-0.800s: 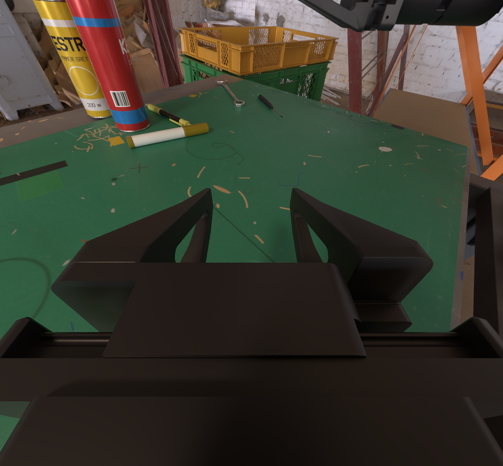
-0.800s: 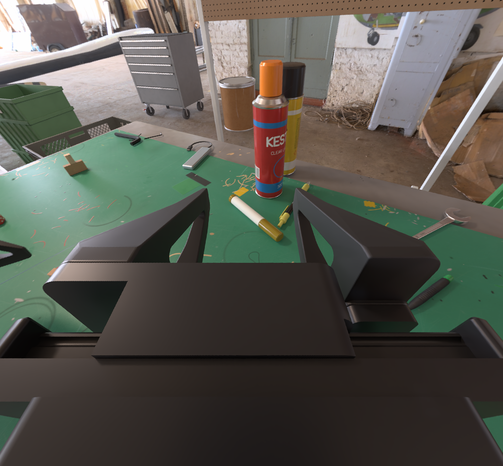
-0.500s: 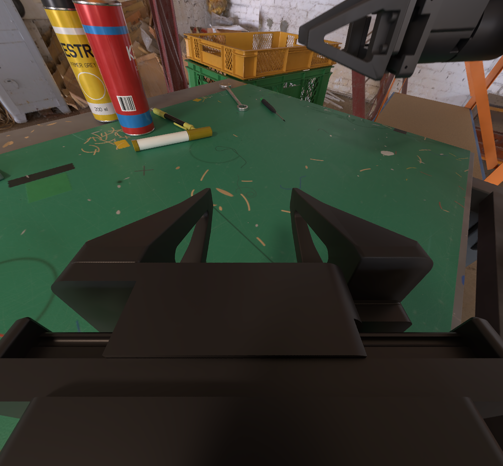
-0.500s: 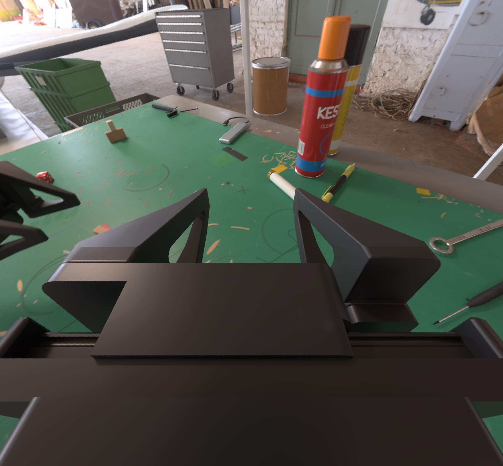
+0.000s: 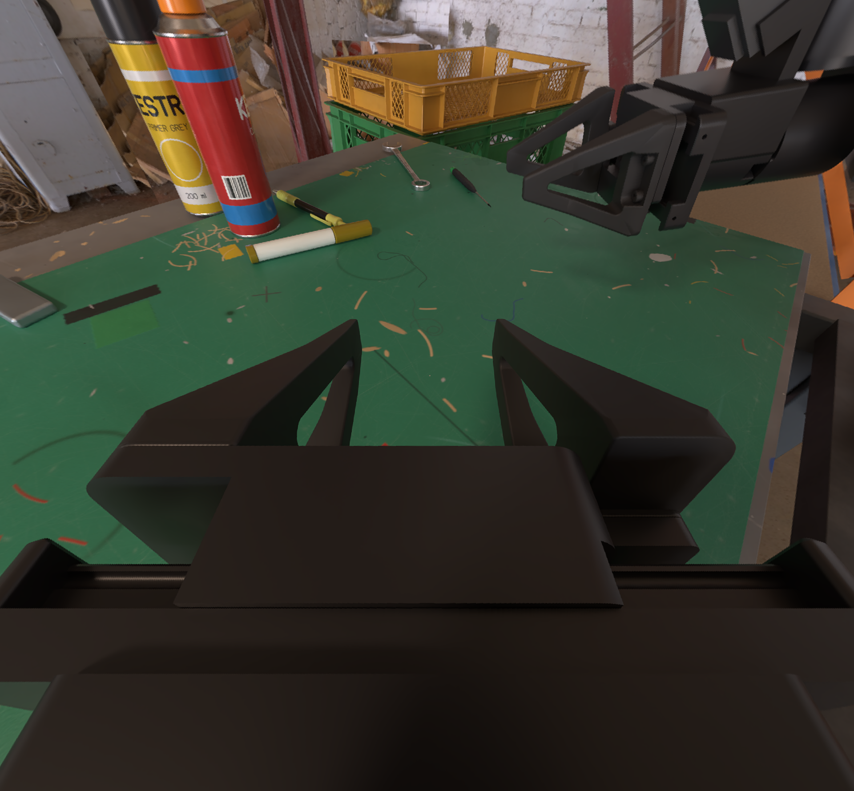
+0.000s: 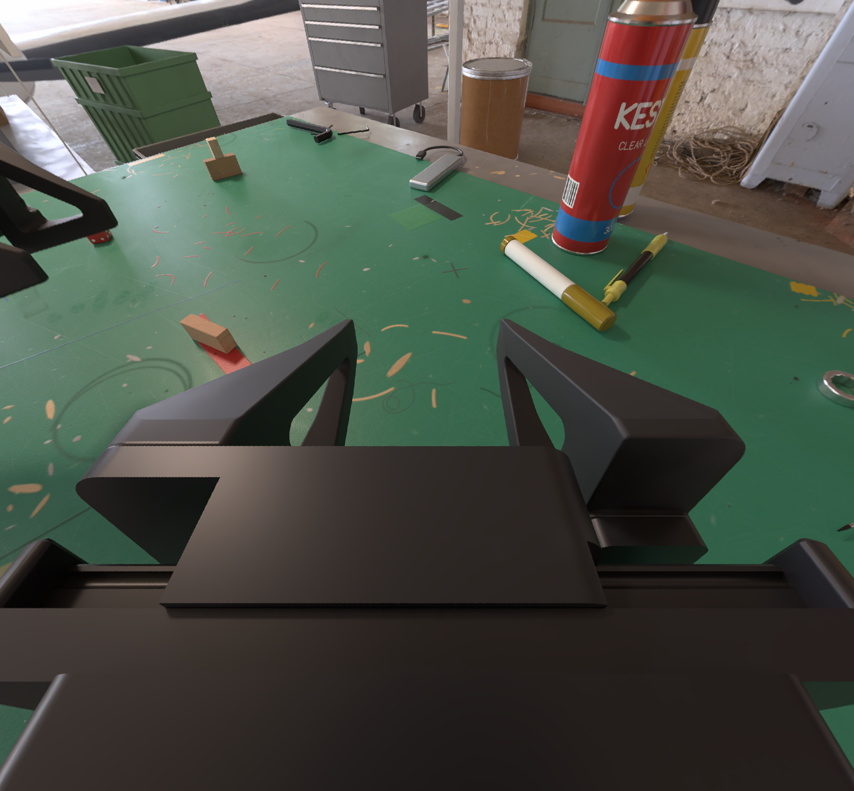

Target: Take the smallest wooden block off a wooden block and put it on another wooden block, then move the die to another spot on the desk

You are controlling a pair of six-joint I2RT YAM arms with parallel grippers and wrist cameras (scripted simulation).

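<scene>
In the right wrist view a small upright wooden block (image 6: 214,148) stands on a wider wooden block (image 6: 224,166) at the far left of the green desk mat (image 6: 323,288). Another wooden block (image 6: 208,333) lies on its side closer in, left of my right gripper (image 6: 425,329), which is open and empty above the mat. A red die (image 6: 100,237) sits at the far left, partly hidden behind the left gripper's fingers (image 6: 55,214). My left gripper (image 5: 425,329) is open and empty; its view shows none of the blocks or the die. The right gripper (image 5: 582,182) hangs at its upper right.
A red spray can (image 6: 614,131) and a yellow one (image 5: 152,112) stand at the mat's back edge, with a white marker (image 6: 554,281) and a pen (image 6: 635,267) beside them. A grey hub (image 6: 434,170), a wrench (image 5: 409,165) and a screwdriver (image 5: 469,179) lie about. Crates (image 5: 453,89) stand beyond the desk.
The right wrist view has swung and dropped towards the mat. The lying wooden block has come into the right wrist view, and the right gripper has moved lower in the left wrist view.
</scene>
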